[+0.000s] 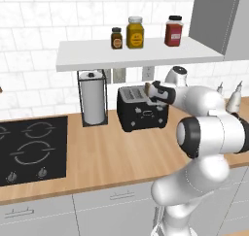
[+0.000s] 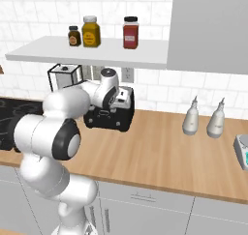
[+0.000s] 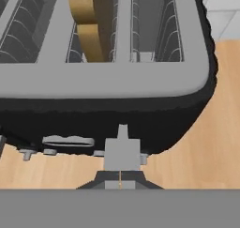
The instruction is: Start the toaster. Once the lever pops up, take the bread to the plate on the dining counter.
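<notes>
Your gripper [image 3: 121, 184] hangs right over the toaster [image 1: 142, 109], at its right end as you see it from the left base camera, and the jaws are together with nothing between them. In the hand view the two dark tips meet at the bottom, just below a small grey lever [image 3: 122, 153] that sticks out from the toaster's black side. You cannot tell from these views whether the tips touch the lever.

The toaster stands on the wood wall counter [image 1: 112, 155], back near the tiled wall and under the white shelf [image 1: 131, 55]. The bread [image 3: 89, 20] stands upright in one of the four slots, its tan edge rising above the silvery top; the slot beside it is bare.

To the toaster's left you have a paper towel roll [image 1: 92, 100] in a black wire holder, and further left the black hob [image 1: 31, 150]. Three jars [image 1: 134, 32] sit on the shelf above. In the right base view two pale bottles [image 2: 192, 117] stand on the counter well to the right of the toaster.
</notes>
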